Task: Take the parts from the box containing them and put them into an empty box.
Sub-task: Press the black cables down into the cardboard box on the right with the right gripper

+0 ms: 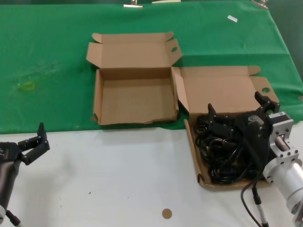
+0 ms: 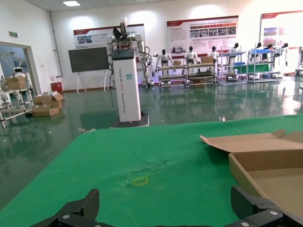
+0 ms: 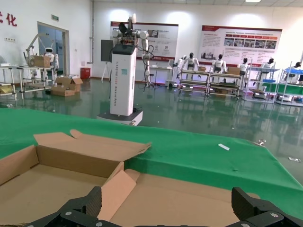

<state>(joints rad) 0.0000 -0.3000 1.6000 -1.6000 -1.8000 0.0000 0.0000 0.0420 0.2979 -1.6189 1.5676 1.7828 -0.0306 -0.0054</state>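
Lower right of the head view: right tool (image 1: 239, 108), fingers spread, poised over the black looped power cables (image 1: 222, 149) in the brown cardboard mailer box (image 1: 191, 137); grasp pending; next, descend, pinch a bundle, carry to the empty matching box (image 1: 135, 101) upper centre; left tool (image 1: 35, 142) spread, idle lower left above the white table (image 1: 118, 175).
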